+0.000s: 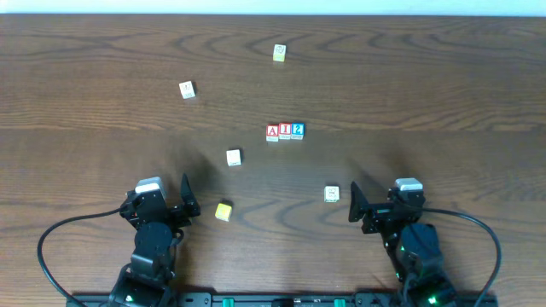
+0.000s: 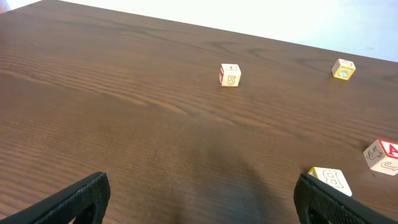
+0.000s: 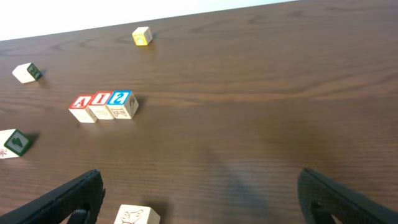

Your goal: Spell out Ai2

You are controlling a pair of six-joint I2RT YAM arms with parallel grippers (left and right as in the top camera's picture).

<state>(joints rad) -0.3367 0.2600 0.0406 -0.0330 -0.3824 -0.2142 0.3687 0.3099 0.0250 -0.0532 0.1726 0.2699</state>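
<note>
Both grippers are wide open and hold nothing: the left gripper (image 2: 202, 202) and the right gripper (image 3: 205, 199) are raised at the near edge of the desk (image 1: 426, 85), well apart from the letters. The 3 task cubes stand mid-desk in 1 tight row, the red A cube (image 1: 273, 131) touching the red I cube (image 1: 285, 131), which touches the blue 2 cube (image 1: 297, 130), so the word already reads correctly, left to right, in the overhead view. By my reckoning the main risk now is any needless reach: an open finger sweeping toward the row could nudge 1 cube, turn its face or break the line, since nothing anchors these light blocks. A white cube (image 1: 234, 157) lies near the row on the left-hand side, and a cream cube (image 1: 332, 194) sits just left of the right gripper; pushed forward by an arm, either could slide into the word. The yellow cube (image 1: 223, 211) near the left gripper poses the same hazard, though it is farther from the row.
</note>
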